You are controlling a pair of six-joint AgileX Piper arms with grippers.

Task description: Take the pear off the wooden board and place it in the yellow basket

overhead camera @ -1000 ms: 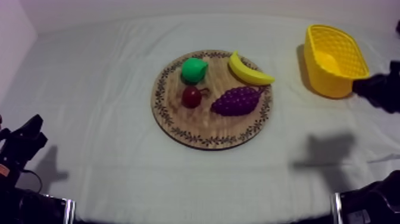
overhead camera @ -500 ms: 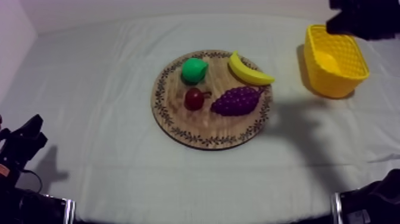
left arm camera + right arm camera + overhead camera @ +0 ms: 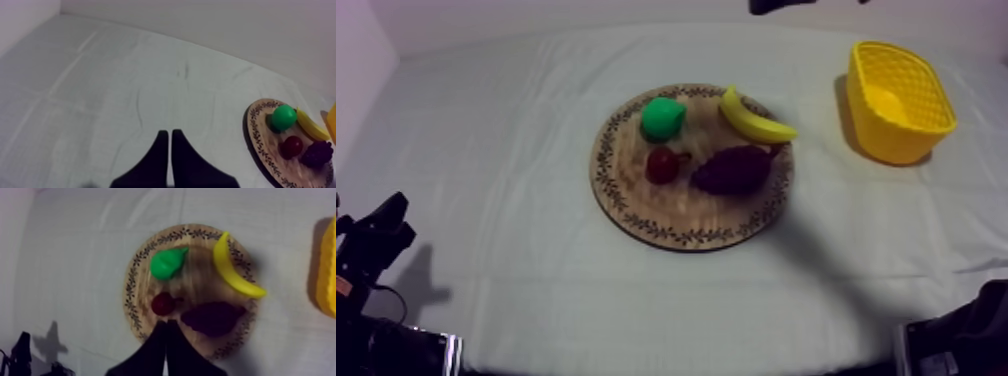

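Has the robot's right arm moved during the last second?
Yes. In the top view the right arm went leftward from beside the yellow lattice basket to beyond the far edge of the round wooden board.

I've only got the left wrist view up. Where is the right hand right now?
Observer: The right hand hangs beyond the far edge of the round wooden board with the patterned rim, fingers together, holding nothing.
Operator: Over the pear?
Observer: No. Its tips are high up, past the board's far edge; the green toy pear lies beyond the red fruit, untouched.
Operator: And the basket?
Observer: The yellow latticed basket stands upright, right of the board and apart from it, nearest the yellow banana.
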